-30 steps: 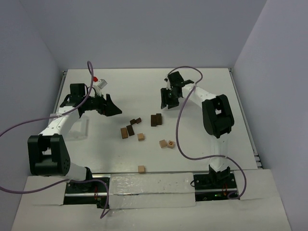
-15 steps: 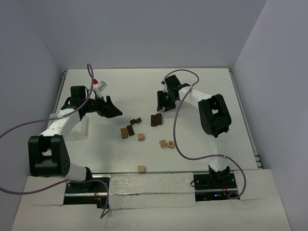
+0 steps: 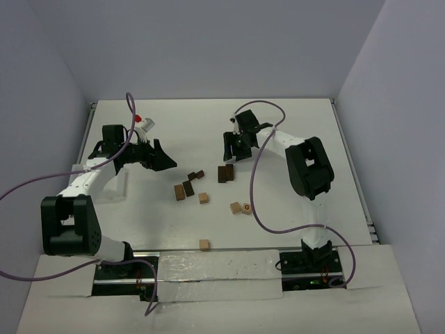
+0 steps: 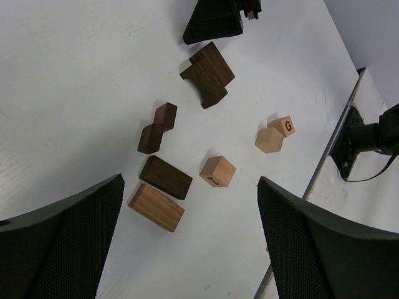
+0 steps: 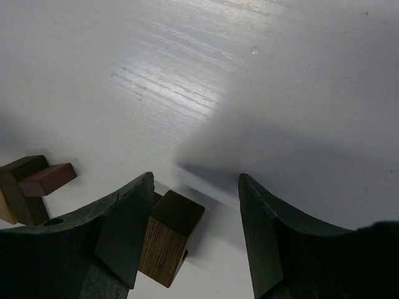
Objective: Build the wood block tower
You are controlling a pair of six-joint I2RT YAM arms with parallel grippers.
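I see the white table (image 3: 292, 125) under both arms. My left pincer (image 3: 165, 154) hangs spread wide with nothing in it. The wood blocks (image 4: 163, 177) lie loose ahead of its fingers, and no tower stands. My right pincer (image 3: 235, 150) has its fingers parted over bare table, gripping nothing. A dark brown cluster (image 3: 225, 172) sits right at its tips, on the side toward the bases; whether a finger touches it I cannot tell. Further that way lie a tan cube (image 3: 204, 197) and a cube marked G (image 3: 246, 207) touching a plain cube (image 3: 236, 207). Well apart, near the bases, is a lone tan cube (image 3: 204, 244).
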